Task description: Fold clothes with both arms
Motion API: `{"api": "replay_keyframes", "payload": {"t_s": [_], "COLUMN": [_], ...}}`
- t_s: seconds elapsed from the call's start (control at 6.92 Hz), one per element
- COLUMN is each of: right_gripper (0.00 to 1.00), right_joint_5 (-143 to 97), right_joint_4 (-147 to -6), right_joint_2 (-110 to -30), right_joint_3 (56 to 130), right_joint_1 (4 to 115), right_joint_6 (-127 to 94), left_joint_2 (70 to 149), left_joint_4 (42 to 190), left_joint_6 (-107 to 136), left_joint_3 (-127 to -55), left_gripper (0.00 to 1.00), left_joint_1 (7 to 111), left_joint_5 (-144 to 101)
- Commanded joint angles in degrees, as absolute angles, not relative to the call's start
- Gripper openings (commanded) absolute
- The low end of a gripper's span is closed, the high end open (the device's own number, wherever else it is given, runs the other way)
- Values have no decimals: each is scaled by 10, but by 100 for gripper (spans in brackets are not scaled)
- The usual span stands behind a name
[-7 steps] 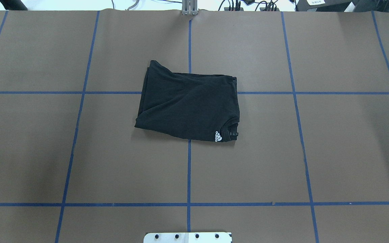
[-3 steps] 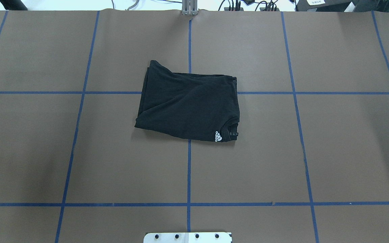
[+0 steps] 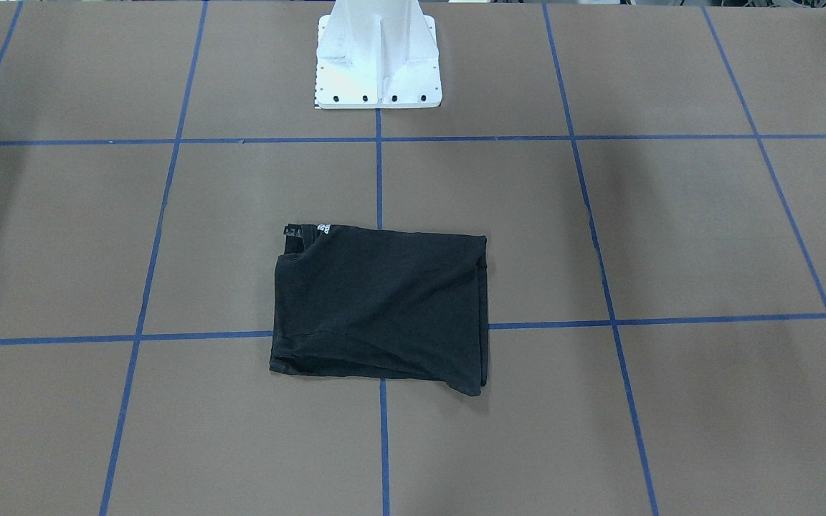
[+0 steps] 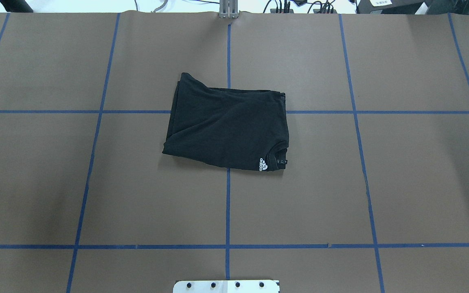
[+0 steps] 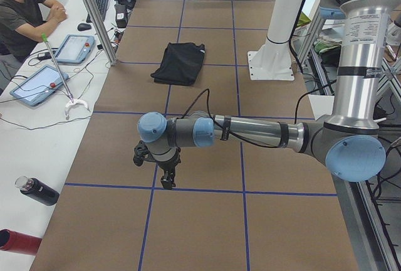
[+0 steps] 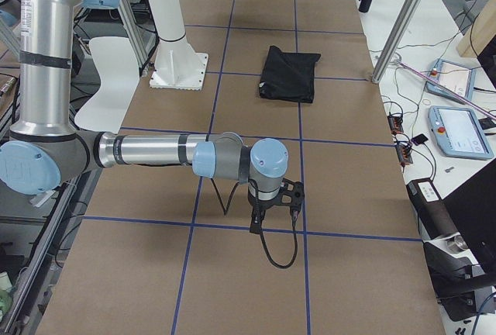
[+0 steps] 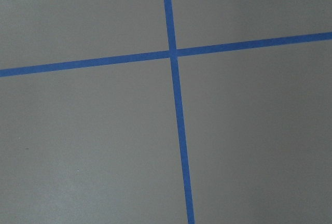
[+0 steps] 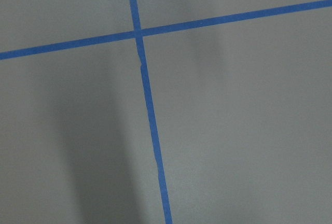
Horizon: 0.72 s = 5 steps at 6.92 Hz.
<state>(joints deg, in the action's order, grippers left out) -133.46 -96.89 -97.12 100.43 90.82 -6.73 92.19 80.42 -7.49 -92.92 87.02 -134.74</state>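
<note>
Brown table (image 4: 136,195) carries blue tape (image 7: 174,53) under left claw (image 5: 166,180) and right claw (image 6: 256,225); both are wide open. Between them, well apart, the shirt (image 4: 226,126) lies folded. Any low sweep inward could snag and undo its folds.

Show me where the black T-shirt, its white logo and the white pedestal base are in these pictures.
black T-shirt (image 4: 226,126): overhead view, middle of the folded cloth.
white logo (image 4: 263,165): overhead view, the print beside the collar.
white pedestal base (image 3: 355,86): front-facing view, its flat foot plate.
</note>
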Motion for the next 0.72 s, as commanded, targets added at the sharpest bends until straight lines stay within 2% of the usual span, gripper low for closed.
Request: {"api": "replay_keyframes", "payload": {"t_s": [0.0, 0.58], "right_gripper": [100, 100], "right_joint_5": [-1335, -1335], "right_joint_4": [-969, -967], "right_joint_2": [-971, -971], "right_joint_3": [1005, 1006], "right_joint_1": [909, 909], "right_joint_6": [-69, -68], "left_joint_2": [922, 924], "left_joint_4": [804, 816], "left_joint_6": [-73, -30], "left_joint_3": [-928, -929], "left_gripper": [100, 100], "left_joint_1": [870, 870], "left_joint_5": [-1348, -1348]}}
